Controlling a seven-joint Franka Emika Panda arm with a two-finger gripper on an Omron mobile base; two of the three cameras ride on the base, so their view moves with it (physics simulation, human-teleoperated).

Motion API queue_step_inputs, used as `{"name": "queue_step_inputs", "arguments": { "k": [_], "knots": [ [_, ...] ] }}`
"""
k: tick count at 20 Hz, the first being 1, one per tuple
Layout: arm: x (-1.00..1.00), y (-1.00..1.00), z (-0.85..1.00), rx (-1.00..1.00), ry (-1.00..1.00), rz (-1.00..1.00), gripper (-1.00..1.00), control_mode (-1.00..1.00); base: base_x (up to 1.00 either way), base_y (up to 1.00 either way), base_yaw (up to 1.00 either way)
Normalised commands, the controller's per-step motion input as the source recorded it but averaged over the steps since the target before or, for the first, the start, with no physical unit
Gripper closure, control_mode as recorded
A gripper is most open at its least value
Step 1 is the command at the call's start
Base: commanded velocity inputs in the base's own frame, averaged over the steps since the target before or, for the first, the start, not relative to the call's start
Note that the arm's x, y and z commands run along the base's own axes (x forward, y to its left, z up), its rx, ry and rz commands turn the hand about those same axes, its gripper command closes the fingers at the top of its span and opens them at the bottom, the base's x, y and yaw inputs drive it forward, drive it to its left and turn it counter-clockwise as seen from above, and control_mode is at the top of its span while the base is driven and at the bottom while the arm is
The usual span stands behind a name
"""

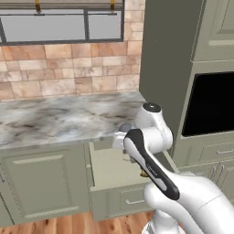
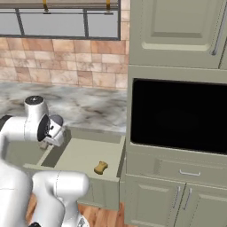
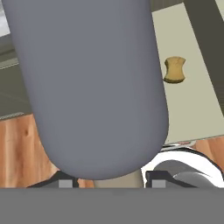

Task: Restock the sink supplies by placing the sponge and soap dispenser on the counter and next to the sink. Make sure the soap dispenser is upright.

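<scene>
The soap dispenser (image 3: 92,87), a dark grey rounded bottle, looms right in front of the hand camera, its rounded end down between the fingertips. My gripper (image 3: 111,183) is shut on it, above the open drawer (image 2: 88,153). Its pump top is out of sight, so I cannot tell whether it stands upright. The small yellow-orange sponge (image 2: 101,167) (image 3: 174,70) lies on the drawer floor near the front right corner; a sliver of the sponge (image 1: 144,174) peeks out behind the arm. The marble counter (image 1: 59,119) (image 2: 88,106) runs behind the drawer. The sink is out of view.
A tall sage-green cabinet with a black built-in oven (image 2: 177,115) (image 1: 210,103) stands to the right of the drawer. A tiled wall and a window (image 1: 59,23) lie behind the counter. Below is wooden floor (image 1: 55,224).
</scene>
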Motion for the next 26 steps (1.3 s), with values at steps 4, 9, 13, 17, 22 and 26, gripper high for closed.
{"name": "queue_step_inputs", "arguments": {
  "k": [4,9,13,17,22,26],
  "knots": [
    [-0.02,0.02,0.06,0.0,0.08,0.0,1.0,-1.0,0.0,0.0,0.0],
    [-0.07,0.01,0.0,0.0,0.01,0.01,1.0,-1.0,0.0,0.0,0.0],
    [0.0,0.0,0.0,0.0,0.0,0.0,1.0,1.0,-0.44,0.57,0.2],
    [0.0,0.0,0.0,0.0,0.0,0.0,1.0,1.0,-0.19,1.0,0.47],
    [0.0,0.0,0.0,0.0,0.0,0.0,1.0,1.0,0.0,1.0,0.59],
    [0.0,0.0,0.0,0.0,0.0,0.0,1.0,1.0,0.0,0.91,0.62]
  ]
}}
